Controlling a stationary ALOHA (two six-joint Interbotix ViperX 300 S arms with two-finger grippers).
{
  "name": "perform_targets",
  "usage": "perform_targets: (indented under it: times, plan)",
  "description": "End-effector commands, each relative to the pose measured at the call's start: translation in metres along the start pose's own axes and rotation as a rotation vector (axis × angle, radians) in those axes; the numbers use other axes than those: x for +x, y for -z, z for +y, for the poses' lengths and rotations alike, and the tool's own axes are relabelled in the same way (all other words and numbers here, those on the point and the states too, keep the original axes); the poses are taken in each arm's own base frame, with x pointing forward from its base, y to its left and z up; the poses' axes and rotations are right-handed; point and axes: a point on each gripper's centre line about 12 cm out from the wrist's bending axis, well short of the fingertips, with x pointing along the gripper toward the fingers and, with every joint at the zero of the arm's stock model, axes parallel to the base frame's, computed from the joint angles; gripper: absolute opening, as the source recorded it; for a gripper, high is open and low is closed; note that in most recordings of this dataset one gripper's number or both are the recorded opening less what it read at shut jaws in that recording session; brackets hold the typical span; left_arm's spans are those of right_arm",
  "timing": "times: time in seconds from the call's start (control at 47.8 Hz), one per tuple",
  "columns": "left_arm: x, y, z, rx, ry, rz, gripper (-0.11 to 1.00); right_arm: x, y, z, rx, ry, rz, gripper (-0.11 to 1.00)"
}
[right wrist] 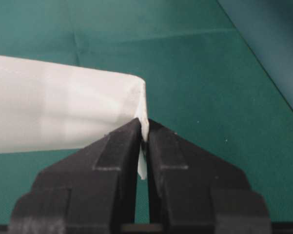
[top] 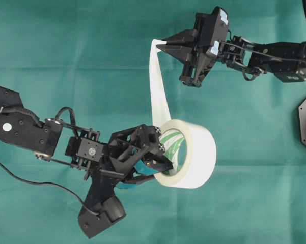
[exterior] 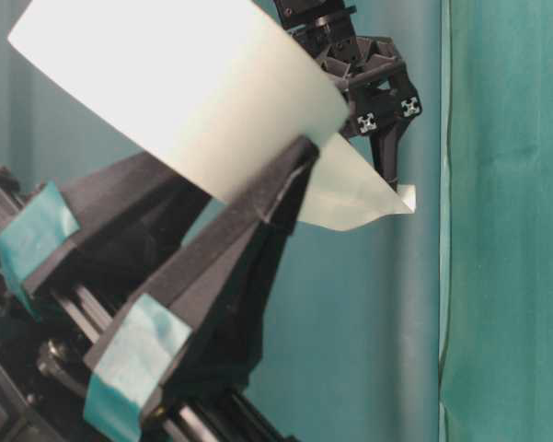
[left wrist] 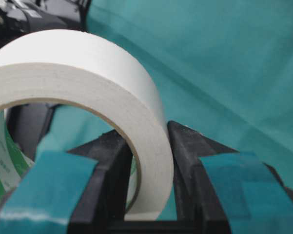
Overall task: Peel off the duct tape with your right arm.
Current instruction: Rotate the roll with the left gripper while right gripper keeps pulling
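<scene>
The duct tape (top: 193, 155) is standing on edge over the green table (top: 66, 61), its wall pinched between the teal-padded fingers (left wrist: 112, 180) of the left end effector (top: 160, 165), one inside the core and one outside. A loose white strip (top: 158, 86) is running up from the roll to the right end effector (top: 160, 44), whose pointed black fingers are clamping its end.

You look straight down on the green bench (top: 51, 46); a low side view and both wrist cameras sit close, all sharing the tape (top: 193, 152).
</scene>
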Motion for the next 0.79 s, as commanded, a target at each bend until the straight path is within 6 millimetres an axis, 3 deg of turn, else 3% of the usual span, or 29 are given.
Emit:
perform_targets:
  times: [0.0, 0.23, 0.565, 0.774]
  plan:
    - [-0.028, -0.051, 0.009, 0.074, -0.075, -0.137, 0.2, 0.001, -0.005, -0.033, 0.033, 0.085, -0.007, -0.09]
    - [-0.032, -0.051, 0.009, 0.092, -0.089, -0.145, 0.2, 0.004, 0.004, -0.038, 0.04, 0.097, 0.02, -0.09]
    - [-0.035, -0.047, 0.003, 0.076, -0.124, -0.165, 0.2, 0.003, 0.0, -0.041, 0.04, 0.102, 0.009, -0.09]
    - [-0.049, -0.047, 0.009, 0.004, -0.285, -0.263, 0.2, 0.002, -0.004, -0.043, 0.041, 0.107, -0.002, -0.09]
